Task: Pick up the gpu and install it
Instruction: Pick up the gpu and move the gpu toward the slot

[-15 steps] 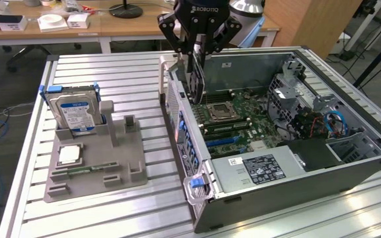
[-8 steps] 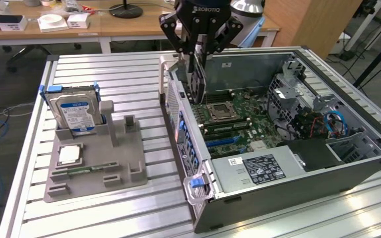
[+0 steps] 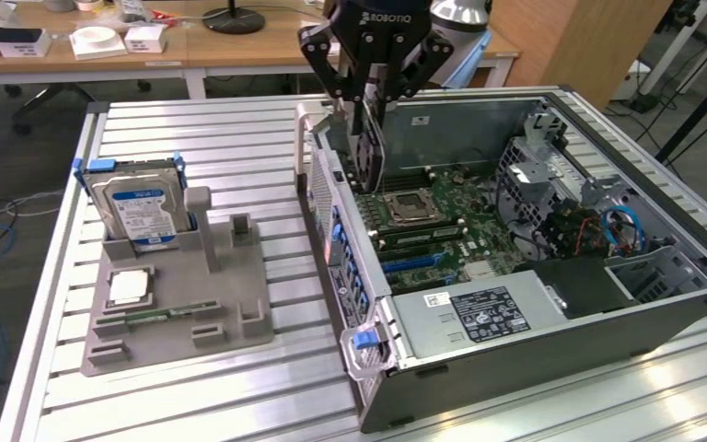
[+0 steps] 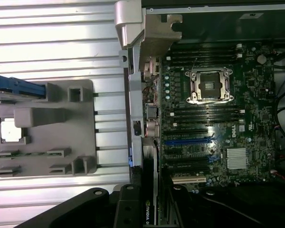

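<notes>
My gripper (image 3: 367,103) hangs over the open computer case (image 3: 648,318), above its wall nearest the grey fixture, and is shut on the gpu (image 3: 368,152). The gpu is a thin dark card held upright on edge, with its lower end still high above the motherboard (image 3: 452,216). In the wrist view the gpu (image 4: 153,183) appears edge-on between the black fingers (image 4: 127,211), with a silver bracket along the case's rear wall. The blue expansion slots (image 4: 187,141) lie well below the card's lower edge.
A grey fixture (image 3: 176,318) on the slatted metal table (image 3: 206,405) holds an upright silver hard drive (image 3: 141,212), a CPU chip (image 3: 129,287) and a narrow green memory stick (image 3: 163,314). The power supply (image 3: 482,313) and a drive cage (image 3: 550,175) crowd the case.
</notes>
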